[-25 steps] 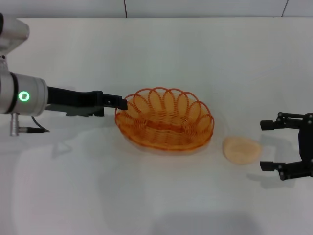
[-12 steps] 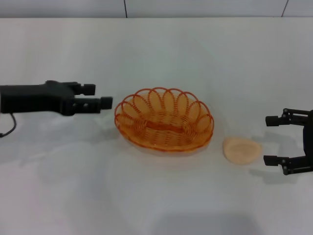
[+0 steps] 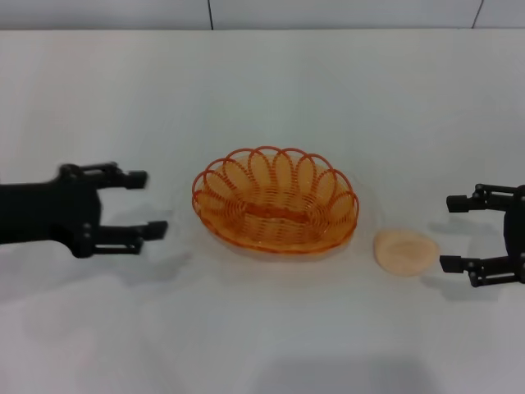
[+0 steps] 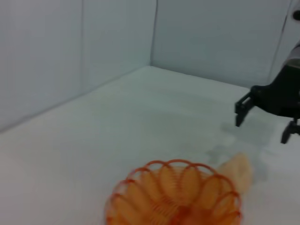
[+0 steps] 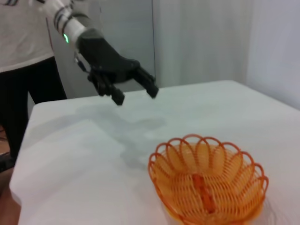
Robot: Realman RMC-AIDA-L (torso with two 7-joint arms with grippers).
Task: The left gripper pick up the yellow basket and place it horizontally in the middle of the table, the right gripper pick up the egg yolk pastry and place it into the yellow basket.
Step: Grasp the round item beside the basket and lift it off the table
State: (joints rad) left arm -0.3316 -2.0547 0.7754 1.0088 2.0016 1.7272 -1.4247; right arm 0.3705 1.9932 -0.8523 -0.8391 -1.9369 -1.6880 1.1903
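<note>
The yellow basket (image 3: pixel 275 201) lies lengthwise across the middle of the white table (image 3: pixel 271 90), with nothing in it. My left gripper (image 3: pixel 149 203) is open and empty, just left of the basket and apart from it. The egg yolk pastry (image 3: pixel 405 250) lies on the table right of the basket. My right gripper (image 3: pixel 449 232) is open and empty just right of the pastry, jaws facing it. The left wrist view shows the basket (image 4: pixel 176 197), the pastry (image 4: pixel 239 171) and the right gripper (image 4: pixel 262 124). The right wrist view shows the basket (image 5: pixel 208 185) and the left gripper (image 5: pixel 135 95).
The table's far edge meets a grey wall (image 3: pixel 328 12). In the right wrist view a person in a white top (image 5: pixel 23 42) stands beyond the table's left end.
My left gripper has come off the basket's left rim, drawn back to the left and turned so both open fingers show. The basket and pastry stayed put. The right gripper barely shifted.
</note>
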